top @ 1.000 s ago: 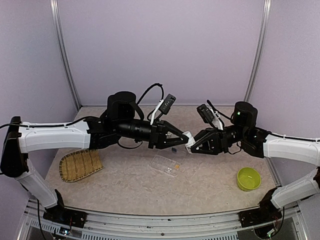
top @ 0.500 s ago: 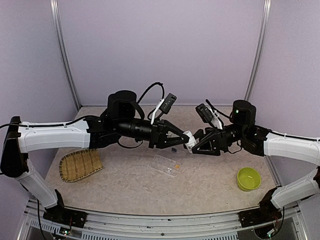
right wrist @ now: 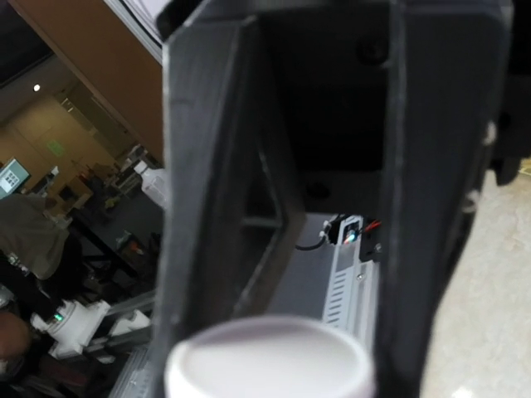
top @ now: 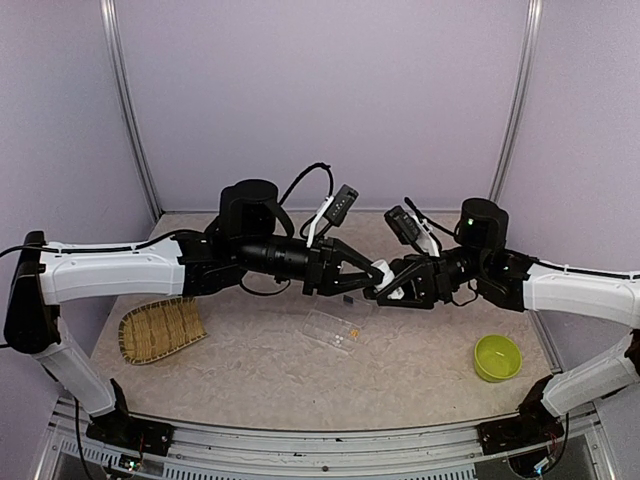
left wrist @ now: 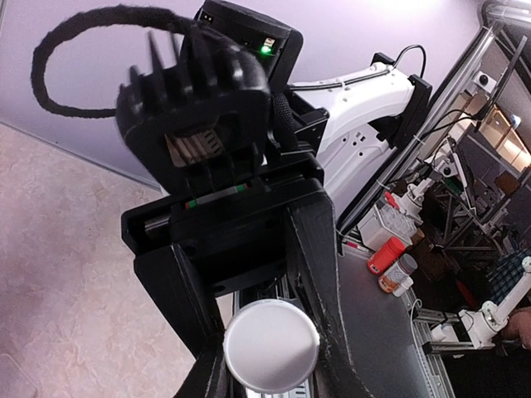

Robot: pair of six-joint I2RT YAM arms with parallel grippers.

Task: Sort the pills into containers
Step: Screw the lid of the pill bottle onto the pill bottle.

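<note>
Above the containers (top: pixel 334 330): a white bottle (top: pixel 381 270) is held in the air where the two arms meet.
Left gripper (top: pixel 372 275): fingers clenched on the white bottle.
Right gripper (top: pixel 385 290): fingers (left wrist: pixel 314 274) stand either side of the bottle's round white end; whether they grip it cannot be told.
Containers: a clear box, flat on the surface (top: pixel 420 380), just below both grippers.
Pills (top: pixel 352 332): orange specks inside the box, toward its right end; which compartment cannot be told.
Lime-green bowl (top: pixel 497 357): right side, well apart from the box.
Woven tray (top: pixel 160 330): left side.
</note>
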